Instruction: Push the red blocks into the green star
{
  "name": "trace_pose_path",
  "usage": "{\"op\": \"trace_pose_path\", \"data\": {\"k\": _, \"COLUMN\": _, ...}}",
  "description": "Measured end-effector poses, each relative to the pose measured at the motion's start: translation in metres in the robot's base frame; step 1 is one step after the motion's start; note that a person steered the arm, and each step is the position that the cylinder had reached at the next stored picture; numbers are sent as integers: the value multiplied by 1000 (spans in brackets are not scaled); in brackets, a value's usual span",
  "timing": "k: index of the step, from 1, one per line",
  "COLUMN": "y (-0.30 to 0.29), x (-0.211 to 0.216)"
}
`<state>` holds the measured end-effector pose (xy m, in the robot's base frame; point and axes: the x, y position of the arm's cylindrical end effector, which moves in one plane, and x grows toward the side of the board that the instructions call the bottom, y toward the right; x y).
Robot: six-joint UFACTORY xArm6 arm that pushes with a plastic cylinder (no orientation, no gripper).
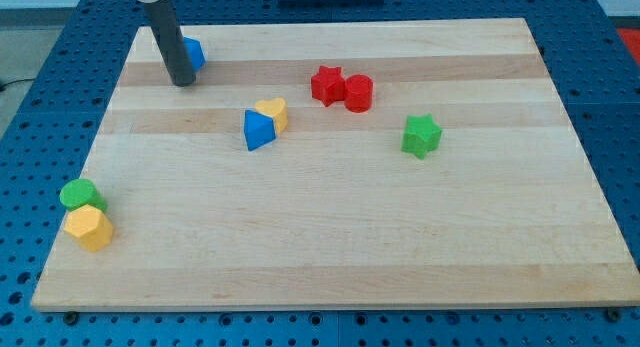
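A red star (326,84) and a red round block (359,92) sit touching side by side in the upper middle of the board. The green star (422,135) lies to their lower right, a short gap away. My tip (182,83) rests on the board at the upper left, far to the left of the red blocks. It stands right beside a blue block (194,54), which the rod partly hides.
A blue triangular block (257,130) and a yellow heart (272,113) touch left of centre. A green round block (80,195) and a yellow hexagonal block (90,228) touch at the lower left edge. The wooden board (330,247) lies on a blue perforated table.
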<state>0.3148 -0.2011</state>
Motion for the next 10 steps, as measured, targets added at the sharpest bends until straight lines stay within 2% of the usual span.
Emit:
{"op": "trace_pose_path", "data": {"k": 2, "y": 122, "x": 0}}
{"op": "trace_pose_path", "data": {"k": 3, "y": 136, "x": -2}}
{"op": "trace_pose_path", "data": {"k": 4, "y": 180, "x": -7}}
{"op": "trace_pose_path", "data": {"k": 7, "y": 194, "x": -9}}
{"op": "trace_pose_path", "data": {"k": 10, "y": 228, "x": 32}}
